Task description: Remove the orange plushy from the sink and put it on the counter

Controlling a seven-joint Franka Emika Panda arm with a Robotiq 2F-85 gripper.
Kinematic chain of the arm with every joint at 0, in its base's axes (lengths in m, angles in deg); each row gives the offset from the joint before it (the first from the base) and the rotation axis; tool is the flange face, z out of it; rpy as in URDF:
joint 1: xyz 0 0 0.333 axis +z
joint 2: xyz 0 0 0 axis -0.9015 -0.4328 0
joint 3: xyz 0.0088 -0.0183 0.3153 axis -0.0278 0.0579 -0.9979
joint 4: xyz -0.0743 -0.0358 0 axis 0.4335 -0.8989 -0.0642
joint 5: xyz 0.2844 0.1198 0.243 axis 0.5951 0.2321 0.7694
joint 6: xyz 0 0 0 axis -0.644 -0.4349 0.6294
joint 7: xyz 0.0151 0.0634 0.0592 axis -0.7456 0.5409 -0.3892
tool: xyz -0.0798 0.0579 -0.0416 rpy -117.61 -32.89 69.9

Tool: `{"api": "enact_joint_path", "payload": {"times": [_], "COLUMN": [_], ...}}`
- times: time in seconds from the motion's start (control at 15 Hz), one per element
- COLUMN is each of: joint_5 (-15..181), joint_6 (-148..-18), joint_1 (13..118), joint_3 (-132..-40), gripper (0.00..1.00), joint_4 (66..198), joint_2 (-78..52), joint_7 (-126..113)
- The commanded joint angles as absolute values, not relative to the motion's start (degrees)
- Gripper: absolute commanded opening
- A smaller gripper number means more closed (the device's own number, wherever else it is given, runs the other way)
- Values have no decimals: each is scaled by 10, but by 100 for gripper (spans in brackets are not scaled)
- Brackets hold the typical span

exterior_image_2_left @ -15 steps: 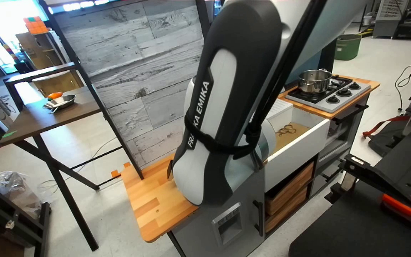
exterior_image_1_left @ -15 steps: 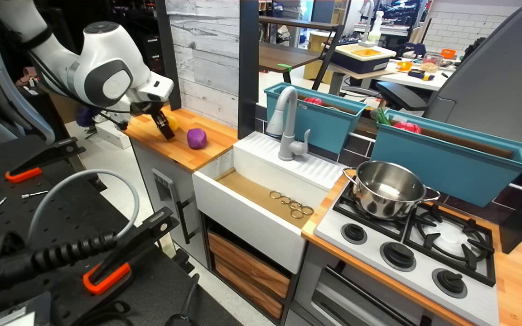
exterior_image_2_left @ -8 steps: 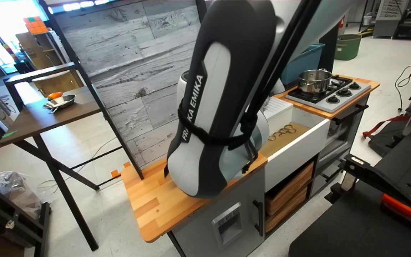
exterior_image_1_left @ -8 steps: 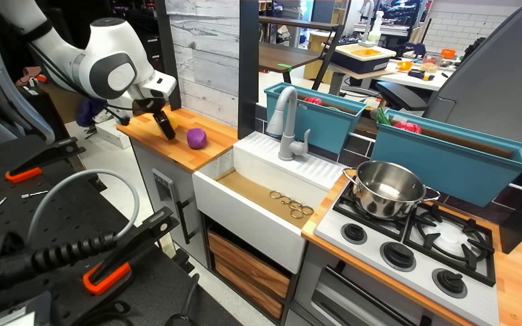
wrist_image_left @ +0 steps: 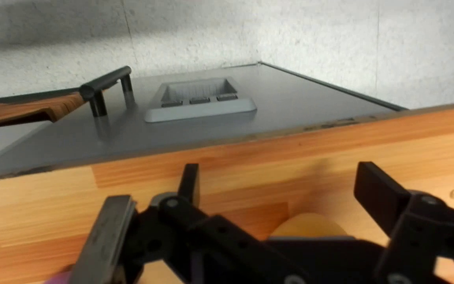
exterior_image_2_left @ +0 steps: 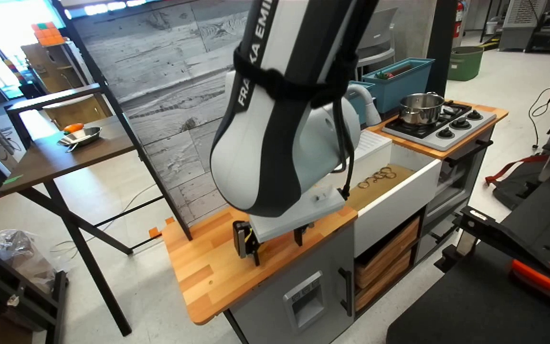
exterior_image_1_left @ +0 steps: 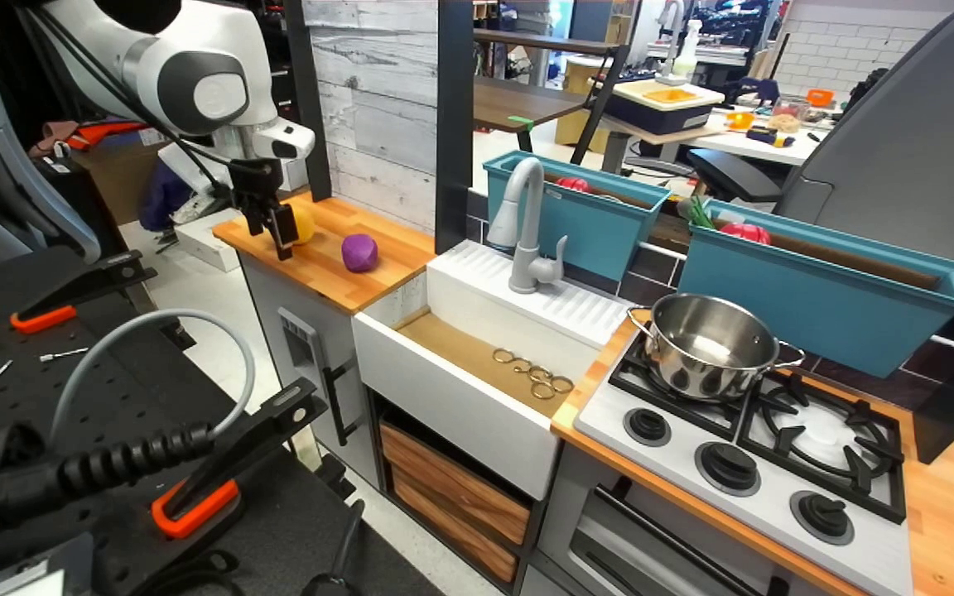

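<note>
The orange plushy (exterior_image_1_left: 303, 224), round and yellow-orange, rests on the wooden counter (exterior_image_1_left: 398, 258) near the wall panel. My gripper (exterior_image_1_left: 271, 240) hangs in front of it, over the counter's front edge, apart from it as far as I can see. In the wrist view the gripper (wrist_image_left: 278, 173) is open, bare counter showing between its fingertips. There only the top of the orange plushy (wrist_image_left: 307, 227) peeks out behind the gripper's body. The sink (exterior_image_1_left: 452, 414) holds no plushy, just several metal rings (exterior_image_1_left: 537, 377). The arm covers most of the plushy in an exterior view.
A purple ball (exterior_image_1_left: 359, 253) sits on the counter between plushy and sink. The grey faucet (exterior_image_1_left: 527, 219) rises behind the sink, teal bins (exterior_image_1_left: 808, 281) beyond. A steel pot (exterior_image_1_left: 709, 352) stands on the stovetop. The wall panel (exterior_image_2_left: 194, 105) bounds the counter's back.
The arm has drawn back and up from the plushy, and the wrist has tilted. Two separate fingers now show, and more of the plushy is uncovered on the counter.
</note>
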State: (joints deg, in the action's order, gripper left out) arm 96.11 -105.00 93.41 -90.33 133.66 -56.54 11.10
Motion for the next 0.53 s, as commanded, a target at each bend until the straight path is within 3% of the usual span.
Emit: {"api": "enact_joint_path", "payload": {"times": [0.0, 0.47], "joint_5": [929, 899], "joint_6": [-983, -946], "joint_1": [908, 867], "joint_3": [-907, -883], "gripper": [100, 100], "joint_4": [1437, 1620], "joint_2": [-470, -286], "joint_7": [96, 124]}}
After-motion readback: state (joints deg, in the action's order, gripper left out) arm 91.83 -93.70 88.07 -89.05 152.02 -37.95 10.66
